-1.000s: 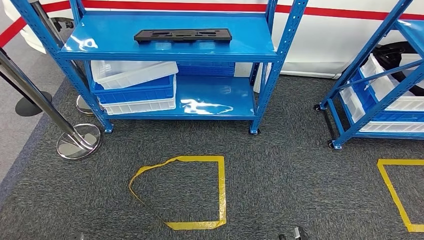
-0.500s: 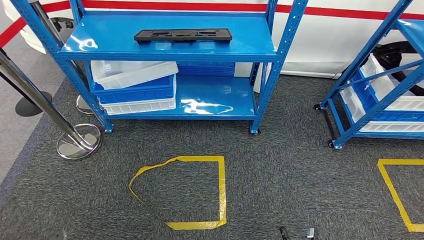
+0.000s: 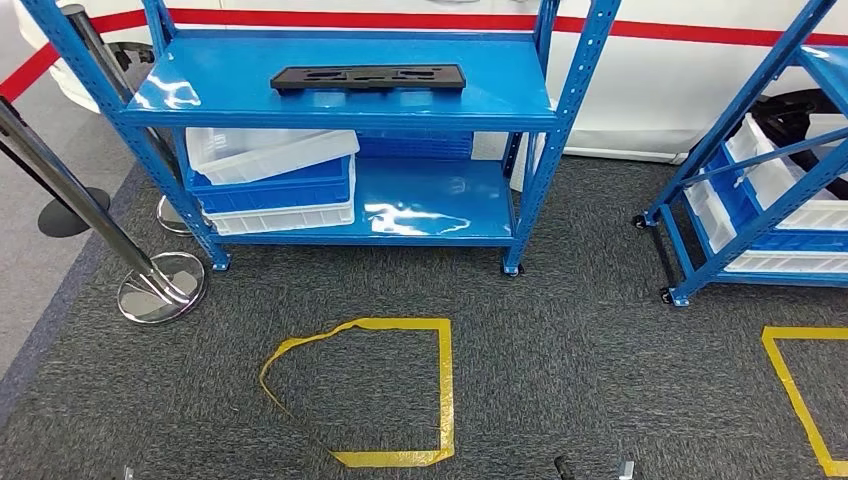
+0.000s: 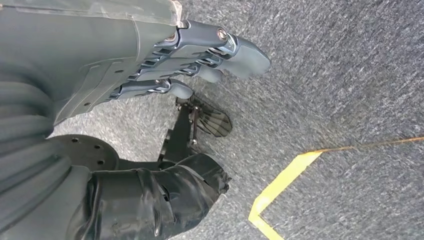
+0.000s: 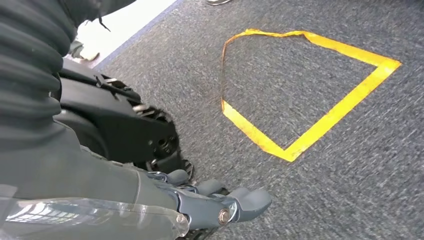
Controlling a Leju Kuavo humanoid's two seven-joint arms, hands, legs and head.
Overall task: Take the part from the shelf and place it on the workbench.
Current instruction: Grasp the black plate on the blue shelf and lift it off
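Early stage of the task, judged from the present layout: the part (image 3: 368,77), a flat black elongated plate with recessed cut-outs, lies untouched on the top board of the blue shelf (image 3: 345,105), so retrieval, carrying and placement on the workbench all remain to be done. The part lies flat, its long axis running side to side along the shelf and roughly parallel to the front edge, with one long side facing the robot; it sits toward the front of the board, near the middle. Both arms hang beside the body above grey carpet. The left hand (image 4: 200,52) grasps nothing, its fingers extended and lying close together rather than clenched; the right hand (image 5: 215,202) likewise carries nothing, its fingers lightly bent and released. A yellow tape square (image 3: 375,390) marks the carpet between robot and shelf. White and blue bins (image 3: 270,180) are stacked on the lower board, beneath the part.
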